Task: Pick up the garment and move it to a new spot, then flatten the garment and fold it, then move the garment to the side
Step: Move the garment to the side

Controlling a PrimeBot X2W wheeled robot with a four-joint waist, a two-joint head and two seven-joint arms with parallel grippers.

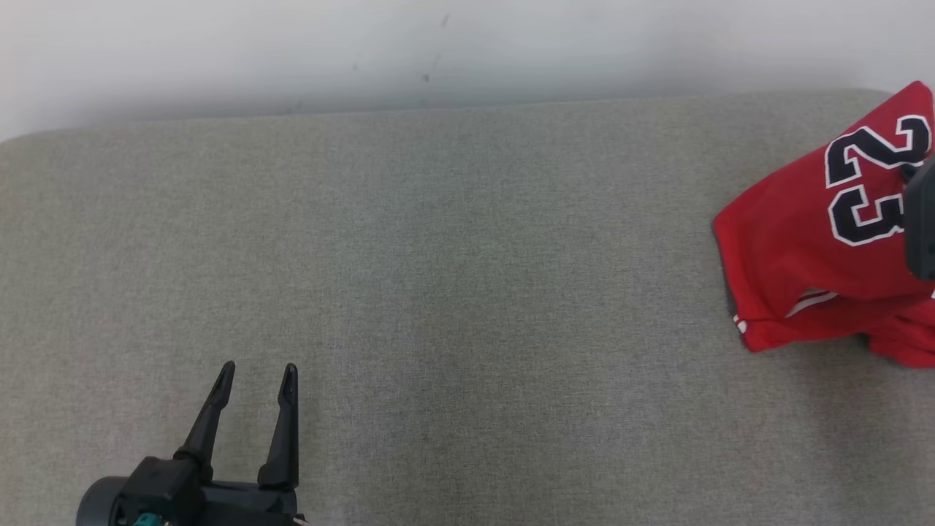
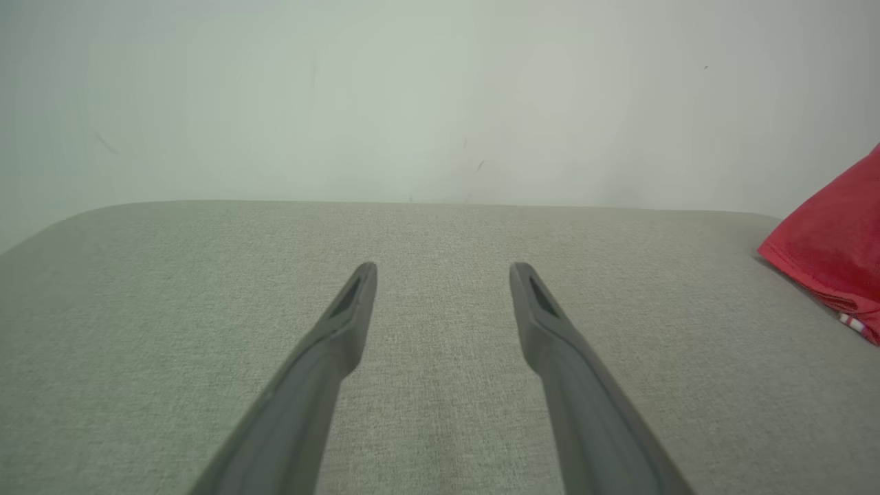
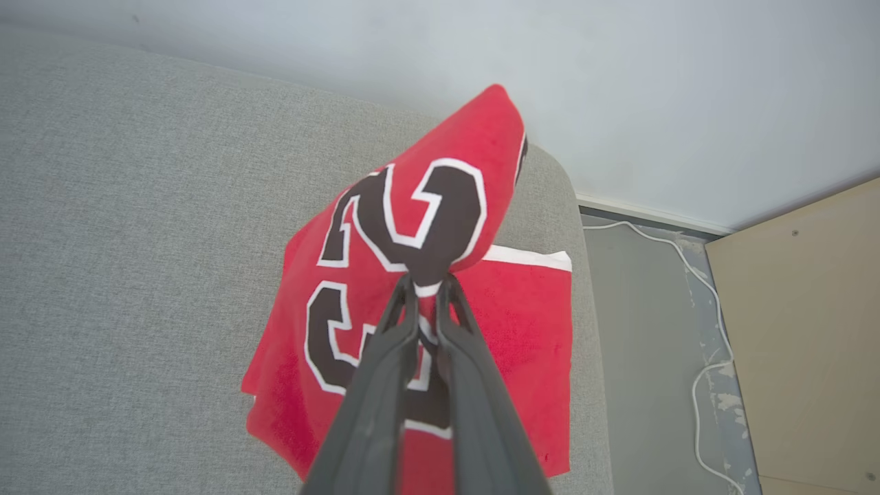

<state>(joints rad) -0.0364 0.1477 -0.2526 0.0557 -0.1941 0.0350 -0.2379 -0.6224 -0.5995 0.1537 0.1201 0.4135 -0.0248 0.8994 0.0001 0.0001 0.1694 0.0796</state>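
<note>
The garment point(image 1: 818, 241) is a red jersey with a dark, white-edged number, at the far right of the grey cushioned surface point(image 1: 453, 277). In the right wrist view my right gripper point(image 3: 427, 282) is shut on a fold of the garment point(image 3: 412, 227), lifting it into a peak while the lower part drapes on the surface. A dark part of the right arm point(image 1: 922, 219) shows at the head view's right edge. My left gripper point(image 1: 258, 380) stands open at the lower left, far from the garment, with nothing between its fingers. The left wrist view shows this gripper point(image 2: 443, 275) and a red edge of the garment point(image 2: 832, 247).
A pale wall point(image 1: 438, 51) runs behind the surface. In the right wrist view the surface ends just right of the garment; beyond it lie a grey floor point(image 3: 639, 357) with a white cable point(image 3: 701, 289) and a wooden panel point(image 3: 804, 323).
</note>
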